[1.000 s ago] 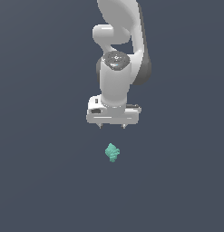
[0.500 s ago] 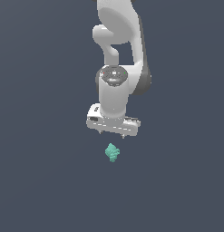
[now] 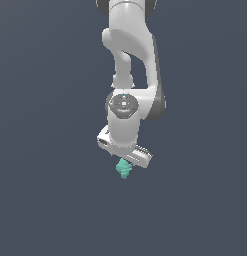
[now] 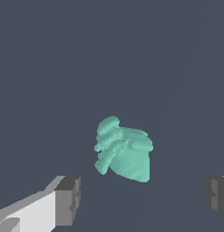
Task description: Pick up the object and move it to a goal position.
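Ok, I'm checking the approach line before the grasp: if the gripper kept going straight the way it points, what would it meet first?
Most likely the teal object, sitting between the open fingers ahead of the gripper. Depth is unclear; nothing else shows in that line.

Matt, ridged plastic-looking object (image 4: 124, 152)

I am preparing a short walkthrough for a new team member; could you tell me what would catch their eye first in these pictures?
The white robot arm dominates the exterior view, reaching down from the top against a plain dark surface. Just beneath its gripper lies a tiny teal-green lumpy object. In the wrist view that object sits between the widely spread fingertips, untouched.
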`<state>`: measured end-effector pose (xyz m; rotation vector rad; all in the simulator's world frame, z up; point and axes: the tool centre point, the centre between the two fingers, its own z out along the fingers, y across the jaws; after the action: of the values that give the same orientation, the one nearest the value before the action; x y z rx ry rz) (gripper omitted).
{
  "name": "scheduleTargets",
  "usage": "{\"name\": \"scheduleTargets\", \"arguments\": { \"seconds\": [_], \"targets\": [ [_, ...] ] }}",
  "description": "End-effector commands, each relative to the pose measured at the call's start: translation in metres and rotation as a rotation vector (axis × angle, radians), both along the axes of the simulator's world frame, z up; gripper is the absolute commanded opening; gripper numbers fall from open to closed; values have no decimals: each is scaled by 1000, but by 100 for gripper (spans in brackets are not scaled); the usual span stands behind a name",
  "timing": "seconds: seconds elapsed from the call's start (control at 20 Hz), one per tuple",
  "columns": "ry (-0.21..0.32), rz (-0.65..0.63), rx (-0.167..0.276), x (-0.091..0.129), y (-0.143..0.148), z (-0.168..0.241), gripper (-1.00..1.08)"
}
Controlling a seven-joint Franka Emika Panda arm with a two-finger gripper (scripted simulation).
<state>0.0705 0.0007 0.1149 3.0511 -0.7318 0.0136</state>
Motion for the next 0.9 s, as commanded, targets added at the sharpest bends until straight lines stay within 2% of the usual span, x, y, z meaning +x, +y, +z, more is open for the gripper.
{"name": "scheduleTargets", "arguments": {
  "seconds": [0.0,0.4,0.85],
  "targets": [
    [2,-54,3,5,0,-8,100],
    [6,-150,6,13,0,-23,100],
    [7,-157,6,14,0,-31,100]
  ]
}}
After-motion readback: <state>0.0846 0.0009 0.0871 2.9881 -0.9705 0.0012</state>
